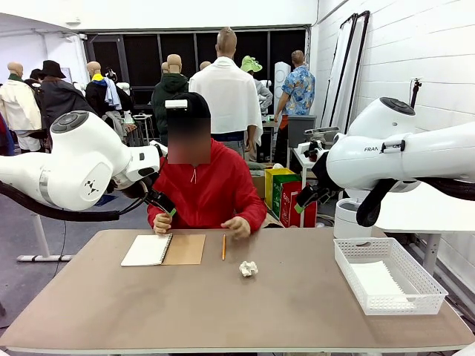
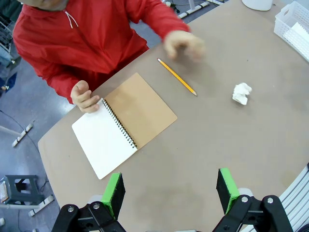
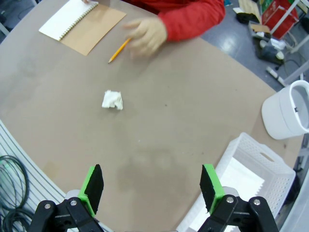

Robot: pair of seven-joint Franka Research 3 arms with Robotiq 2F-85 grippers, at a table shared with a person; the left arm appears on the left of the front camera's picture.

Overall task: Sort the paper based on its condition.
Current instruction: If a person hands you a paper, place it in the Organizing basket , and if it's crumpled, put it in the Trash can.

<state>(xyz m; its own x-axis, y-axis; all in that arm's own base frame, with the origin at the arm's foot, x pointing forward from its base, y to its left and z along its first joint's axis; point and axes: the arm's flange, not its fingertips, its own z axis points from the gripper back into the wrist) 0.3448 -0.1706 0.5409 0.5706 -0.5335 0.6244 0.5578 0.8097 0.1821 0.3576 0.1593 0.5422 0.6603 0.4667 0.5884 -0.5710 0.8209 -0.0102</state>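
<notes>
Front view: a crumpled ball of white paper point(image 1: 248, 268) lies near the centre of the brown tabletop point(image 1: 223, 315), alone, well apart from everything else. At lower right stands a white plastic mesh tray point(image 1: 430, 291) holding a flat white paper sheet point(image 1: 377, 280), which appears smooth, though the mesh wall partly hides it. Left of centre, an open spiral-bound notebook with a brown cardboard cover point(image 1: 163, 249) lies flat, and a yellow pencil point(image 1: 223, 247) lies just beside it on the right. A person in a red jacket sits at the far edge, one hand point(image 1: 161, 222) at the notebook's upper corner, the other hand point(image 1: 237, 226) near the pencil.

Left wrist view: the left gripper point(image 2: 170, 186) hangs above bare table with its jaws spread wide and released, the notebook at centre left and the paper ball at right.

Right wrist view: the right gripper point(image 3: 151, 181) is likewise released and grasps nothing; the ball sits upper left of it, the tray at lower right.
</notes>
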